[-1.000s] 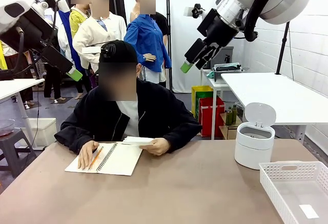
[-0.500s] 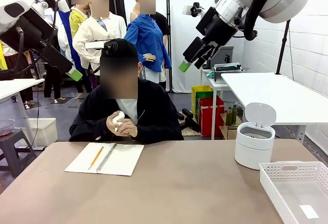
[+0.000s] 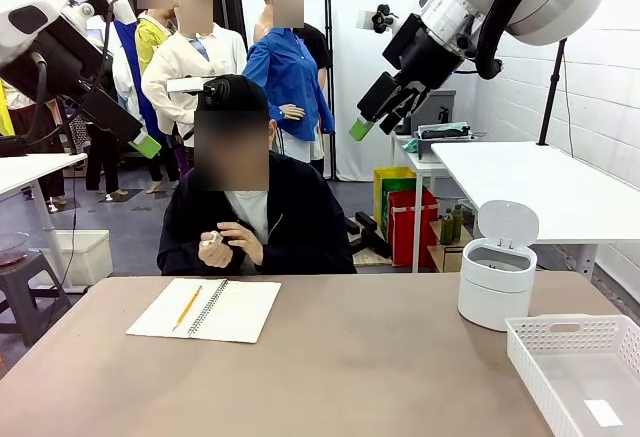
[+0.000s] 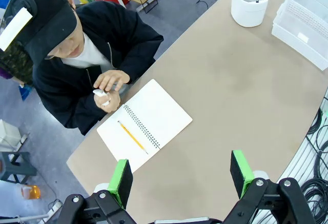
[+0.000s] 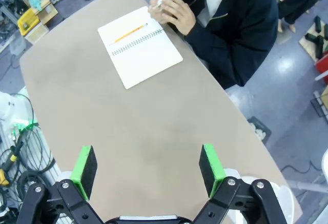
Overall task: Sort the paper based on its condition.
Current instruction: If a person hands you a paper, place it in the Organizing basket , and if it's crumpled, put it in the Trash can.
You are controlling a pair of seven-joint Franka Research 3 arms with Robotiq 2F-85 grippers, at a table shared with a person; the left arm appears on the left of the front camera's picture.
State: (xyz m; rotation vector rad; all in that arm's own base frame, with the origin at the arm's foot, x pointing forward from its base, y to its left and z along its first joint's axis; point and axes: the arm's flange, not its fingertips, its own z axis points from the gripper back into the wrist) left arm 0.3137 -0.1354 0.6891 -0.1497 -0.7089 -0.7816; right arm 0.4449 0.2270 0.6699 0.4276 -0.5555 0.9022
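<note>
A person is clutching a wad [image 4: 99, 94] while the left gripper [image 4: 182, 175] and right gripper [image 5: 146, 165] are hovering high, jaws apart. Next move, likely: fetching it for the bin [image 3: 495, 299].

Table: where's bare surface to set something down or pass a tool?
The widest bare stretch of table runs from the notebook across to the round bin and white tray, down to the near edge. The near-left corner, nearer than the notebook, is bare too. Crowded: the right end, where bin and tray sit close.
</note>
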